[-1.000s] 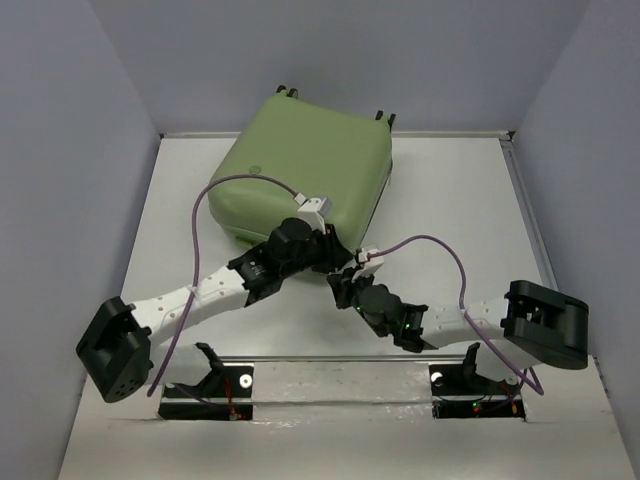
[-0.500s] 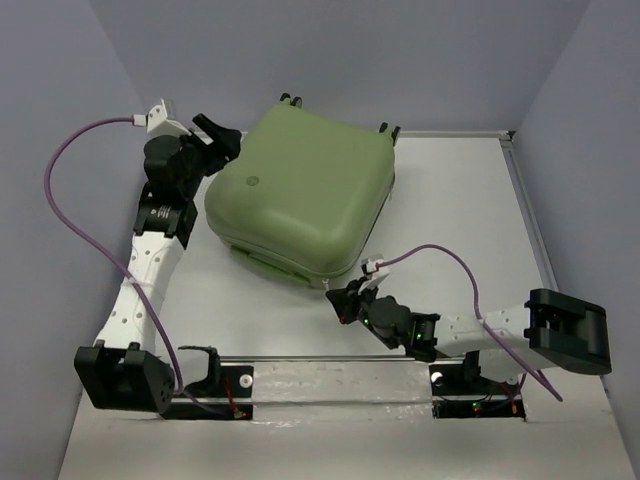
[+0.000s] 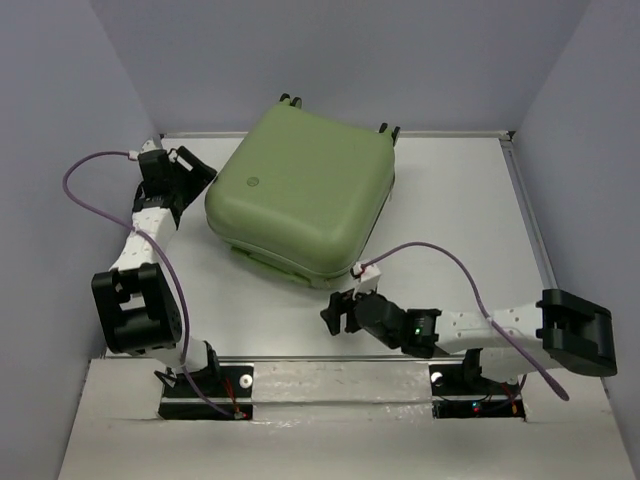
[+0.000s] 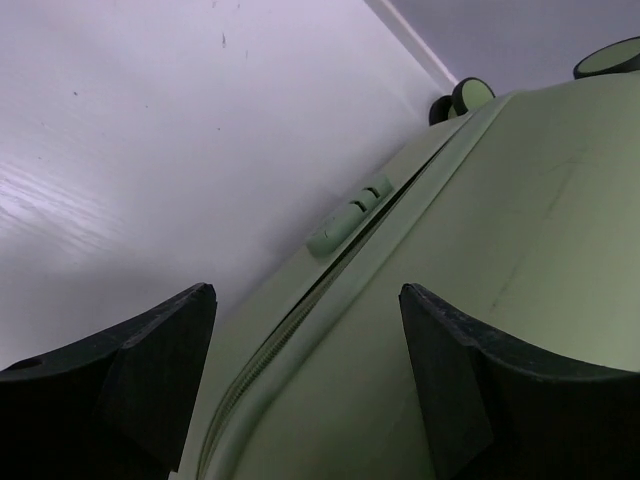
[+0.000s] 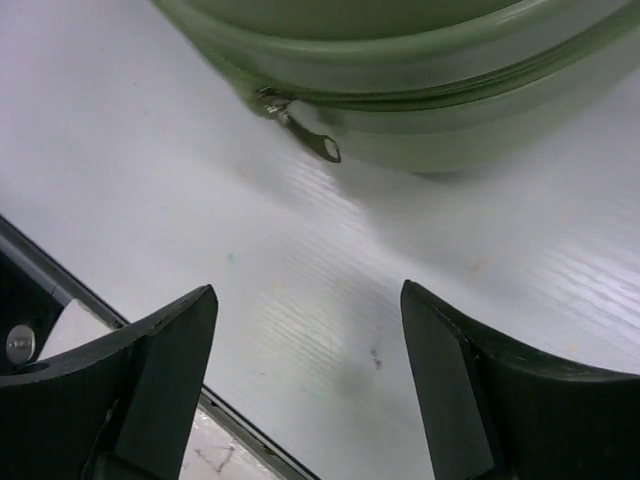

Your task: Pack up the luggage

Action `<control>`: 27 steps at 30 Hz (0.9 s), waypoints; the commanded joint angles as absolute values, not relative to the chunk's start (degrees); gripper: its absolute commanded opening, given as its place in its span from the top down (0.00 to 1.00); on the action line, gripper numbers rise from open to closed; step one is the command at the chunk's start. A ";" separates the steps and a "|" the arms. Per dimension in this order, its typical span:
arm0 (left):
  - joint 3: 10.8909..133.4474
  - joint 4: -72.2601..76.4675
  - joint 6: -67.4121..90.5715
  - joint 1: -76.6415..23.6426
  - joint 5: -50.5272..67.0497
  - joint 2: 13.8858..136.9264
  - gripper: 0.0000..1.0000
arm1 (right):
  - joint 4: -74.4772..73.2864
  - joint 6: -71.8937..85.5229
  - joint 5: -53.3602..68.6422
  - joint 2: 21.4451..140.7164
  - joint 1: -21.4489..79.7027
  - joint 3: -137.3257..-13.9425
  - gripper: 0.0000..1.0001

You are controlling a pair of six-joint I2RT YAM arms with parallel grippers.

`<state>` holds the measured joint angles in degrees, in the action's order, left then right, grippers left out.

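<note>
Top external view shows the suitcase (image 3: 300, 190) lying flat on the table (image 3: 450, 200) towards the far side, left of centre, with its lid down and its wheels (image 3: 290, 98) at the far edge. No loose things to pack show on the table, and nothing sticks out of the seam, so the packing itself looks done and the lid looks shut.

The left gripper (image 3: 195, 172) sits just beside the suitcase's left side with its jaws wide and nothing between them; its own camera looks along the side seam, which appears closed there. The right gripper (image 3: 328, 314) is near the suitcase's near corner, apart from it, jaws also wide and empty. Its camera shows the zip pull (image 5: 322, 147) hanging free at that corner, with the zip closed to the right of it.

Whether the zip runs fully round cannot be told, as the stretch left of the pull is out of view. At most that last bit of zipping seems left
</note>
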<state>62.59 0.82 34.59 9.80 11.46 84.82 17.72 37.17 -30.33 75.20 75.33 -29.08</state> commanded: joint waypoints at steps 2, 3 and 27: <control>65.48 5.62 36.12 9.58 16.43 87.71 0.14 | 4.59 40.51 -31.99 63.74 68.93 -28.74 0.22; 65.30 6.23 36.12 9.32 16.09 88.15 0.13 | 1.35 41.65 -32.86 60.15 67.60 -28.48 0.26; 41.24 7.73 36.83 -5.97 5.01 70.51 0.19 | 12.13 23.12 9.83 92.63 28.39 -63.79 0.89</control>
<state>50.78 13.21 39.13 -0.43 0.73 77.97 1.32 26.55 -8.25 87.48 27.40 -53.56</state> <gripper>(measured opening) 0.817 0.089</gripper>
